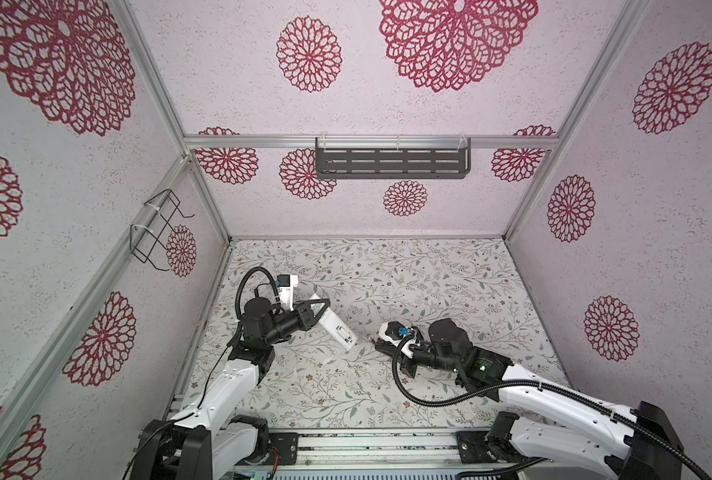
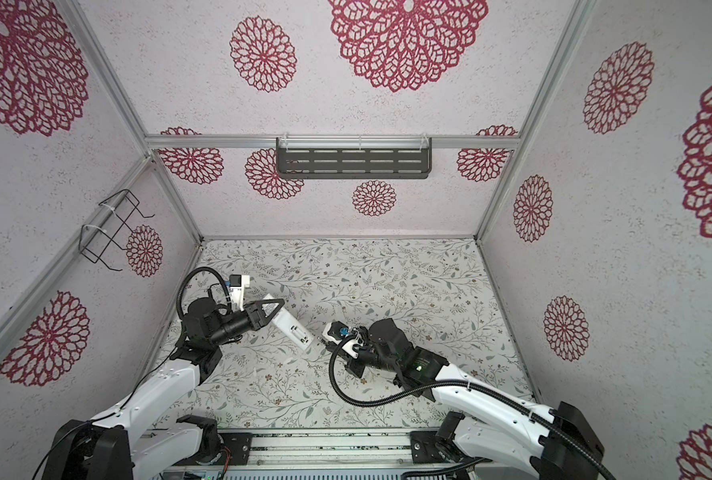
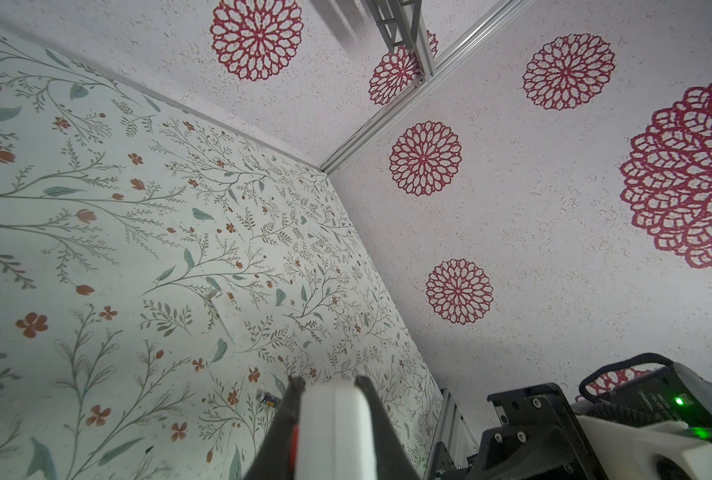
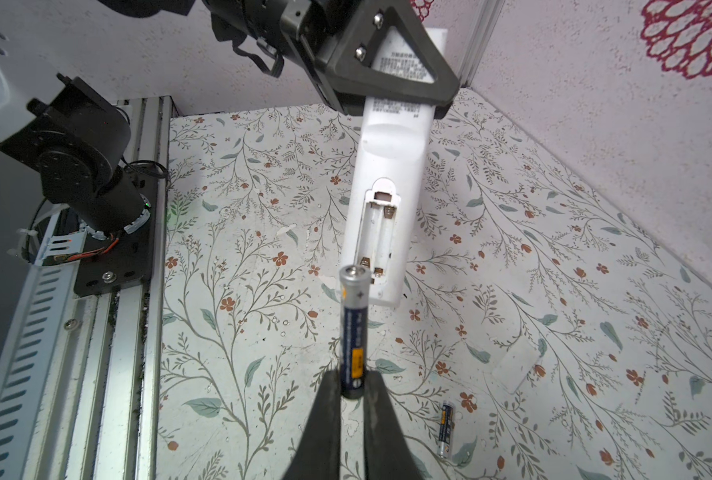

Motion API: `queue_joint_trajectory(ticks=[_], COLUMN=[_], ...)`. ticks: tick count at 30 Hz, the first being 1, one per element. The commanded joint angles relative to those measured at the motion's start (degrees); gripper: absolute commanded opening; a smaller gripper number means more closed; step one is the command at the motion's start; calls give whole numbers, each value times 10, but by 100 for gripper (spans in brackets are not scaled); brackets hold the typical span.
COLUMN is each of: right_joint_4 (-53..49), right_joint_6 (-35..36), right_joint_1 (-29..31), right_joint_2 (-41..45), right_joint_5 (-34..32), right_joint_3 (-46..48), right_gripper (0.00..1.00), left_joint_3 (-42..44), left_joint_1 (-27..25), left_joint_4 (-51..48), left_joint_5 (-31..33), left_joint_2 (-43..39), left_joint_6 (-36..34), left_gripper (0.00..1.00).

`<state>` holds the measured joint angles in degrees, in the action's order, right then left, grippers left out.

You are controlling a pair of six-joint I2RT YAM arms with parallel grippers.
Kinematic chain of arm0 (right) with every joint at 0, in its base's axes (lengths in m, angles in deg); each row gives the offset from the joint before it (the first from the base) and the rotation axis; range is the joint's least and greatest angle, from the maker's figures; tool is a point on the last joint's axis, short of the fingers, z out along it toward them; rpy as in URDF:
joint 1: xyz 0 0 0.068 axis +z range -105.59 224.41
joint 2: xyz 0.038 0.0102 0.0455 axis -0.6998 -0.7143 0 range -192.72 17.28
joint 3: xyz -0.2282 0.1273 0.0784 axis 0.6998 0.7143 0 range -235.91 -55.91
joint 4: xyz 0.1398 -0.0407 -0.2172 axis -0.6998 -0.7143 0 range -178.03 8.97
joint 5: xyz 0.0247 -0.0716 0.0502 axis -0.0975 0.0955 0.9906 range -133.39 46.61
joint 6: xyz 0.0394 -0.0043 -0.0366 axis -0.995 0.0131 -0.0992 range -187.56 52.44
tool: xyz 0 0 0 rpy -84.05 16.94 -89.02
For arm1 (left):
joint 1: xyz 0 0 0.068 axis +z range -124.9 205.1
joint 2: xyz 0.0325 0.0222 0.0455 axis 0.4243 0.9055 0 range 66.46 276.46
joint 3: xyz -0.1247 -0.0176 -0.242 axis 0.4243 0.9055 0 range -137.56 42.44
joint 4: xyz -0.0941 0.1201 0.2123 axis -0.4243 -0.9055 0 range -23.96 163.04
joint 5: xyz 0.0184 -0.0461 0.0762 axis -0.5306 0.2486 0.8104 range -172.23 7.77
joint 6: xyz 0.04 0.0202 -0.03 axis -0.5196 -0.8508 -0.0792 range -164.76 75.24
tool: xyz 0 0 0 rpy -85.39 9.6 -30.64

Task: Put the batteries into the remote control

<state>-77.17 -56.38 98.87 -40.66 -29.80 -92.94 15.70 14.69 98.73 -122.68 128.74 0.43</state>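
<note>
My left gripper [image 1: 318, 309] [image 2: 273, 309] [image 3: 329, 380] is shut on the remote control [image 1: 337, 326] [image 2: 294, 326] [image 3: 333, 428], holding it tilted above the table. In the right wrist view the remote control [image 4: 387, 166] shows its white back, with the battery recess [image 4: 377, 232] open and empty. My right gripper [image 4: 352, 380] [image 1: 377, 340] is shut on the lower end of one battery [image 4: 354, 328]. This battery's silvery top end sits just short of the remote's free end. A second battery [image 4: 445, 428] [image 3: 269, 399] lies loose on the flowered table.
A thin white cover plate [image 4: 514, 368] lies flat on the table near the loose battery. An aluminium rail [image 1: 366, 444] runs along the front edge between the arm bases. Patterned walls close in three sides, with a black shelf [image 1: 391, 164] and a wire rack [image 1: 156, 230].
</note>
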Motion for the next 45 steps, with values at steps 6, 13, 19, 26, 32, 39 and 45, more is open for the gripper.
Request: queue_joint_trajectory(ticks=[6, 13, 19, 26, 32, 39, 45], right_joint_4=[2, -99, -212, -314, -344, -318, -282], right_joint_6=[-9, -156, -283, -413, -491, -531, -539], right_joint_1=[14, 14, 14, 14, 13, 13, 14], right_joint_2=[25, -4, -45, -122, -170, -210, -217], right_joint_5=[-19, -81, -119, -134, -112, -82, -47], right_joint_3=[-8, 7, -14, -22, -29, -23, -28], right_gripper=[11, 11, 11, 10, 10, 12, 30], left_joint_3=[-21, -23, -24, -20, -17, -12, -10], left_joint_1=[-4, -4, -4, -5, -9, -14, -18], left_joint_4=[-5, -44, -39, -44, -44, -49, -52], left_joint_5=[1, 27, 23, 25, 25, 34, 41], left_joint_2=[-15, -40, -35, -50, -56, -71, -79], left_joint_6=[-16, -37, -36, -35, -36, -41, -46], left_gripper=[0, 0, 0, 0, 0, 0, 0])
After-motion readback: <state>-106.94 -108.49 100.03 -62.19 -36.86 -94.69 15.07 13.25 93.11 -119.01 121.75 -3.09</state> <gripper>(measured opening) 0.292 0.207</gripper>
